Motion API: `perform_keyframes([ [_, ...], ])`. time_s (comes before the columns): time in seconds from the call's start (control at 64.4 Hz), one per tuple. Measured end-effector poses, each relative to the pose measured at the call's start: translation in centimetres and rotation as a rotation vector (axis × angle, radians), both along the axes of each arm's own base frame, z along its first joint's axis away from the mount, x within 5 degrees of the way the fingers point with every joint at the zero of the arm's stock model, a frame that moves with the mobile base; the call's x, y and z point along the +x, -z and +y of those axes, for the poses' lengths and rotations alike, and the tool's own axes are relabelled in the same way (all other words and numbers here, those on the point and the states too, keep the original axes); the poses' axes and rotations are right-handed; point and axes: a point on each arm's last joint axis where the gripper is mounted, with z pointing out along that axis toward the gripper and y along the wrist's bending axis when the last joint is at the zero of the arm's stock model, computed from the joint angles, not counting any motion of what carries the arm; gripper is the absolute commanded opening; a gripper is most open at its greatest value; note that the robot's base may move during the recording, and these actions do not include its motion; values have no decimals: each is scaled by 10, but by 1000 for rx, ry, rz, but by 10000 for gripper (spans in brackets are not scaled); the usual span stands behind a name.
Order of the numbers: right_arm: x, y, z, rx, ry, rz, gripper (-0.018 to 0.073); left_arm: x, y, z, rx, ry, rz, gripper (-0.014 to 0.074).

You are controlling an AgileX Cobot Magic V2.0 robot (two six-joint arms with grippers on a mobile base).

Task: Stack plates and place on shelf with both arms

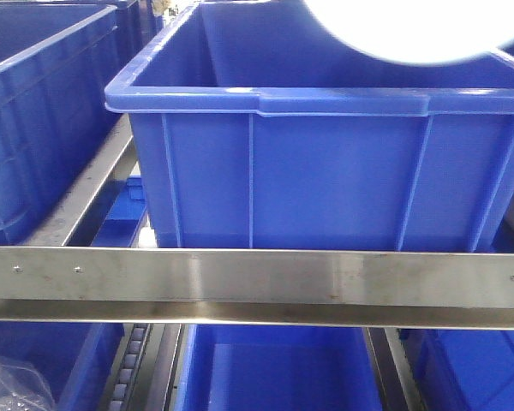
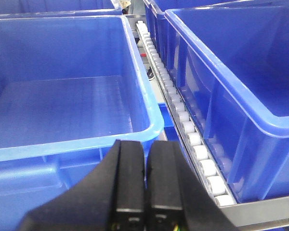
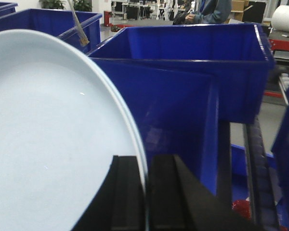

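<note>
We see the plates, glossy pale and low-rimmed, with the right gripper clamped on their edge (one plate or two, we cannot tell). Beyond its jaws stand smooth blue crates. The left gripper is closed, empty, over a crate rim beside white rollers. The shelf's brushed rail crosses the front view; the plates' edge is cut off above.

You see a pale bluish-white plate, saturated blue crates, brushed grey steel shelf rail, black end effector fingers.
</note>
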Motion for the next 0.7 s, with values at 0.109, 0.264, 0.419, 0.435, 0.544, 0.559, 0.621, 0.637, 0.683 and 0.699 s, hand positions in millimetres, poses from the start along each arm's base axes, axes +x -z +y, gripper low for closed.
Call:
perform_keyframes([
  [0.109, 40, -3, 9, -8, 3, 24, 60, 0, 0, 0, 0, 0, 0, 82],
  [0.264, 91, 11, 20, -8, 2, 127, 168, 0, 0, 0, 0, 0, 0, 82],
  [0.419, 115, 24, 26, 4, 2, 209, 342, 0, 0, 0, 0, 0, 0, 82],
  [0.435, 116, 24, 26, 4, 2, 210, 351, 0, 0, 0, 0, 0, 0, 82],
  [0.544, 117, 24, 27, 8, 0, 224, 350, 0, 0, 0, 0, 0, 0, 82],
  [0.559, 116, 22, 27, 11, 0, 219, 348, 0, 0, 0, 0, 0, 0, 82],
  [0.621, 114, 17, 26, 16, -1, 209, 305, 0, 0, 0, 0, 0, 0, 82],
  [0.637, 112, 15, 26, 17, -2, 208, 293, 0, 0, 0, 0, 0, 0, 82],
  [0.683, 109, 10, 25, 19, -3, 196, 239, 0, 0, 0, 0, 0, 0, 82],
  [0.699, 108, 8, 25, 20, -4, 193, 222, 0, 0, 0, 0, 0, 0, 82],
])
